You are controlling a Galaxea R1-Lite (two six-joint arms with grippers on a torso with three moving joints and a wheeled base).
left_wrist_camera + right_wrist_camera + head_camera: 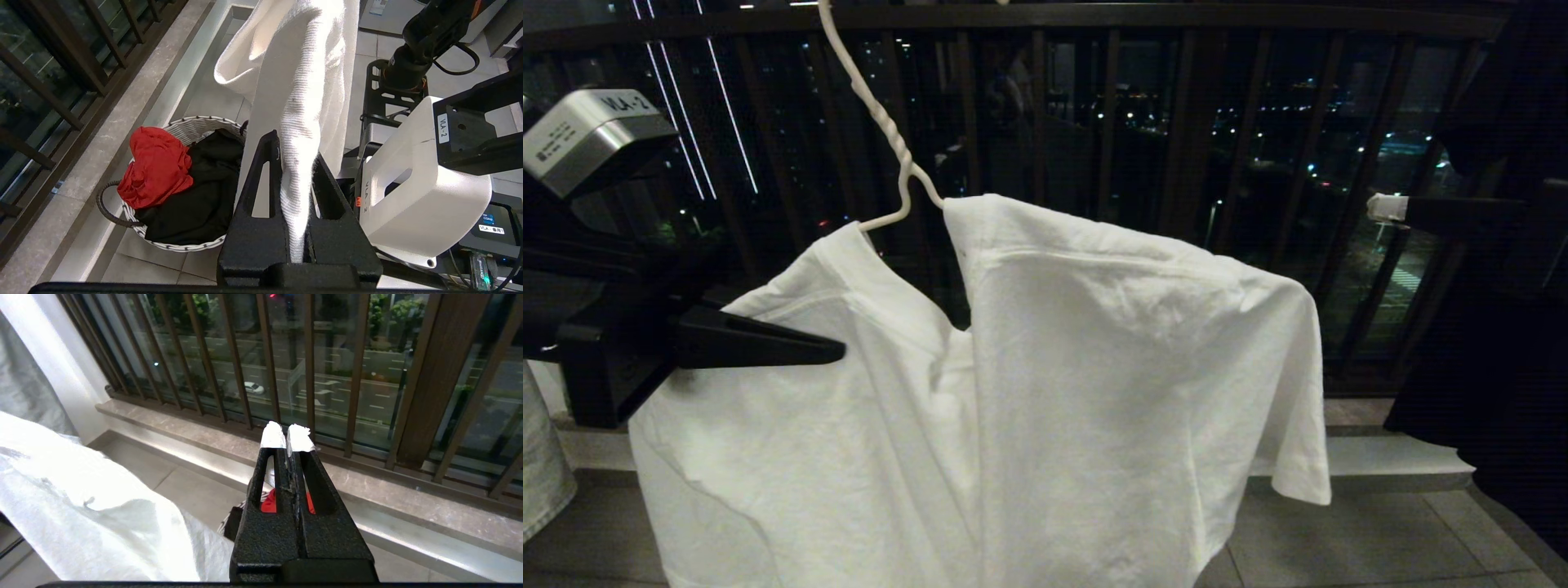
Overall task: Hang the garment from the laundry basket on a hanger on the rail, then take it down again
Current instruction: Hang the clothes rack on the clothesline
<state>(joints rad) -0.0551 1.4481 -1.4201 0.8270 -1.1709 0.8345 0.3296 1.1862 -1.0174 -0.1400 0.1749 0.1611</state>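
Note:
The garment [1094, 367], a white T-shirt, hangs on the white wire hanger [882, 122], whose hook runs out of the top of the head view. The rail is out of view. My left gripper [833, 353] reaches in from the left and is shut on the shirt's shoulder edge. In the left wrist view a ribbed fold of the garment [302, 61] is pinched in my left gripper [296, 151]. My right gripper [1376, 207] is level off to the shirt's right, shut and empty, with its white-tipped fingers together [287, 437]. The laundry basket [192, 122] stands on the floor below.
A red garment [157, 167] and a black one [204, 196] fill the basket. The dark balustrade [1176, 122] stands behind the shirt above a stone ledge [408, 498]. A large black garment [1503, 327] hangs at the right, pale grey cloth [539, 465] at the left.

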